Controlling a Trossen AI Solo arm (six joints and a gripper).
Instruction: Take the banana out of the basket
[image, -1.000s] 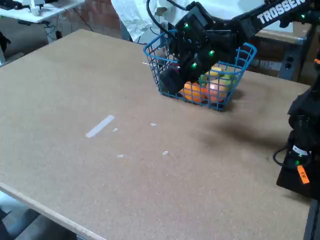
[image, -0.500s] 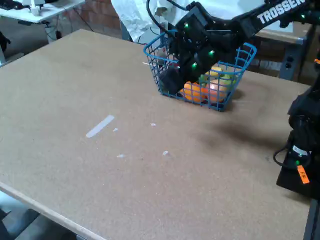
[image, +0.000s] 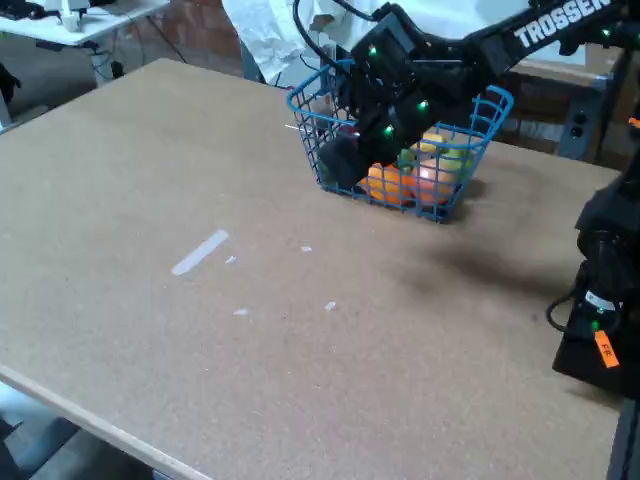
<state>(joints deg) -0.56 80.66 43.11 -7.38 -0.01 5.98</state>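
Fixed view: the black robot gripper (image: 345, 160) was above the table in front of the small blue wire-grid basket (image: 478, 132) at the table's (image: 200, 150) far side; its finger state could not be told. A yellow banana (image: 432, 144) was glimpsed inside, right of the gripper, beside round orange fruit (image: 388, 183).

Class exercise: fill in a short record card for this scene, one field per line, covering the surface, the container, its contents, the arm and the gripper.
surface: brown table
container: blue wire basket, at the table's far side
contents: orange fruit, yellow-green fruit; banana not clearly made out
arm: black arm reaching in from the right
gripper: gripper above the table in front of the basket, fingers hidden
other: strip of white tape on the table
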